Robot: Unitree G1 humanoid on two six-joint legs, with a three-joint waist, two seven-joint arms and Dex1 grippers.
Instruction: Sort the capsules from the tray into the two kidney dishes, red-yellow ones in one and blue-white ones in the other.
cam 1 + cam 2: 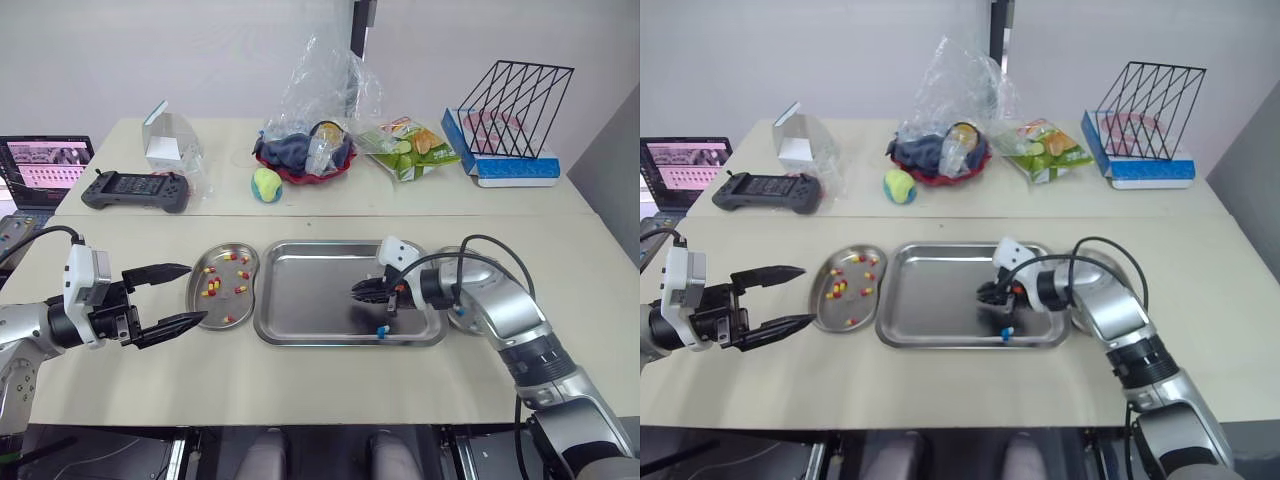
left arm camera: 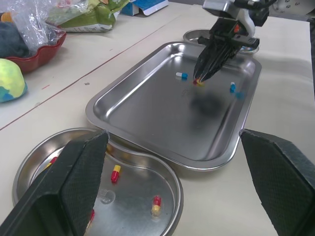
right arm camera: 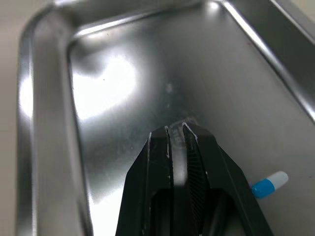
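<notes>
Flagging risks at the carry step. The right gripper [image 1: 357, 291] is low over the right half of the tray [image 1: 300, 300], clenched on a red-yellow capsule [image 2: 198, 82] pinched at the very fingertips. The left gripper [image 1: 197, 293] is spread wide, holding nothing, and hovers at the near edge of the left dish [image 2: 133, 196], which already has red-yellow ones in it. The right dish [image 2: 193, 35] sits just past the tray's right end, partly hidden, but I can see a blue-white capsule in it.

What can go wrong:
- Tip grip looks marginal. The capsule is smooth and round, so a jerk on lift or a fast swing likely squirts it out, into the tray or onto the table [image 1: 330, 390].
- Wrong dish. The right dish is the closest drop point, but this colour belongs left, judging by what's there. That needs a full traverse across the tray.
- Clash. The left gripper sits right by the target dish, so a reach over there risks contact unless it backs off.
- Loose blue-white capsules [image 2: 181, 75] lie near the right gripper, one [image 1: 382, 330] by the tray's front wall. A low sweep can scatter them or flick one over the rim.
- Release from too high: the capsule bounces off the steel and out.
</notes>
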